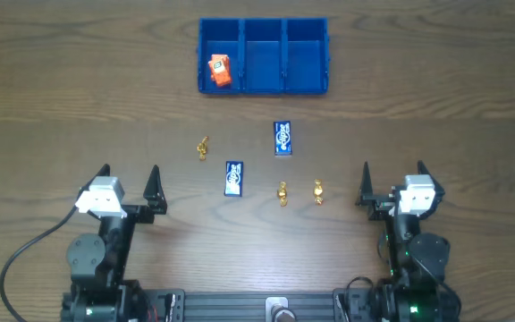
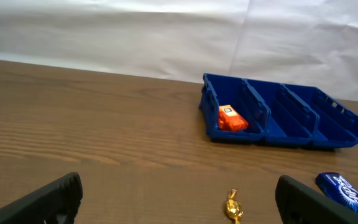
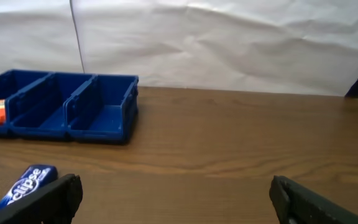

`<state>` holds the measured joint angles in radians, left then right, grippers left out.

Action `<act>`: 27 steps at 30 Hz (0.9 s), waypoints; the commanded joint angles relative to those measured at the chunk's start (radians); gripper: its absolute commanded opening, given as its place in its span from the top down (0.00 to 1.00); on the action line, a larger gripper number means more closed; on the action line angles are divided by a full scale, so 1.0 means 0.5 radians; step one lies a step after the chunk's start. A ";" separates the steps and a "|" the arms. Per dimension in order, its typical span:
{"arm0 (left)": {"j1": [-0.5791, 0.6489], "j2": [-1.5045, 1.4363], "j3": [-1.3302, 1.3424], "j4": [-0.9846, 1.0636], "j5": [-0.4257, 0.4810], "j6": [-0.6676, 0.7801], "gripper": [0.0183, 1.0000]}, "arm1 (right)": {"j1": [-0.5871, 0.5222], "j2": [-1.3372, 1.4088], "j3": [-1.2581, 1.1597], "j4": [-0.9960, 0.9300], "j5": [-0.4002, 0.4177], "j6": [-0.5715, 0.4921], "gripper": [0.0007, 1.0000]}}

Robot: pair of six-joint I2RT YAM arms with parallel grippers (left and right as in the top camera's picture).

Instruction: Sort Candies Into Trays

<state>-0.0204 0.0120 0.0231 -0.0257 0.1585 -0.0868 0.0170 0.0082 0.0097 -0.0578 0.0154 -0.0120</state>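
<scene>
A blue tray [image 1: 263,88] with three compartments stands at the far middle of the table; an orange candy [image 1: 219,71] lies in its left compartment, seen also in the left wrist view [image 2: 232,118]. Two blue candy packets lie on the table, one [image 1: 282,139] nearer the tray and one [image 1: 233,178] closer to me. Three gold wrapped candies [image 1: 203,148], [image 1: 282,193], [image 1: 317,191] lie around them. My left gripper [image 1: 130,176] is open near the left front, nothing between its fingers. My right gripper [image 1: 392,173] is open near the right front, also holding nothing.
The wooden table [image 1: 454,107] has free room on both sides of the tray and candies. A white backdrop [image 3: 229,43] stands behind the table's far edge. A black cable [image 1: 25,259] curves by the left arm's base.
</scene>
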 commanded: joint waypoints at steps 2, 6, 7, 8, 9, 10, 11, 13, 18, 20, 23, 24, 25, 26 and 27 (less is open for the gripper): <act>0.011 -0.015 -0.037 -0.072 0.044 0.025 0.00 | 0.005 -0.010 -0.002 0.112 -0.020 0.081 0.00; 0.011 -0.015 -0.037 -0.072 0.044 0.025 0.00 | 0.001 0.261 0.191 0.070 -0.014 0.293 0.00; 0.011 -0.015 -0.037 -0.072 0.044 0.025 0.00 | 0.001 0.491 0.366 -0.008 -0.018 0.292 0.00; 0.011 -0.015 -0.037 -0.072 0.044 0.025 0.00 | 0.004 0.703 0.542 -0.107 -0.040 0.292 0.00; 0.011 -0.015 -0.037 -0.072 0.044 0.025 0.00 | 0.013 0.943 0.764 -0.232 -0.053 0.294 0.00; 0.011 -0.015 -0.037 -0.072 0.044 0.025 0.00 | 0.030 1.147 0.969 -0.359 -0.086 0.293 0.00; 0.011 -0.015 -0.037 -0.072 0.044 0.025 0.00 | 0.053 1.354 1.183 -0.497 -0.139 0.294 0.00; 0.011 -0.015 -0.037 -0.072 0.044 0.025 0.00 | 0.122 1.758 1.623 -0.790 -0.215 0.446 0.00; 0.011 -0.015 -0.037 -0.072 0.044 0.025 0.00 | 0.481 2.553 2.447 -1.397 -0.205 0.558 0.00; 0.011 -0.015 -0.037 -0.072 0.044 0.025 0.00 | 0.687 2.896 2.773 -1.650 -0.192 0.679 0.00; 0.011 -0.015 -0.037 -0.072 0.044 0.025 0.00 | 0.961 3.342 3.136 -1.918 -0.192 0.876 0.00; 0.011 -0.015 -0.037 -0.072 0.043 0.025 0.00 | 1.024 3.437 3.198 -1.965 -0.192 0.935 0.00; 0.011 -0.015 -0.037 -0.072 0.044 0.025 0.00 | 1.085 3.519 3.241 -1.994 -0.192 0.997 0.00; 0.011 -0.015 -0.037 -0.072 0.044 0.025 0.00 | 1.170 3.609 3.275 -2.015 -0.191 1.073 0.00; 0.011 -0.015 -0.037 -0.072 0.044 0.025 0.00 | 1.234 3.665 3.280 -2.016 -0.190 1.129 0.00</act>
<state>-0.0204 0.0105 0.0277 -0.0338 0.1593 -0.0803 0.5377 1.7485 1.5978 -1.0420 -0.0788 0.4038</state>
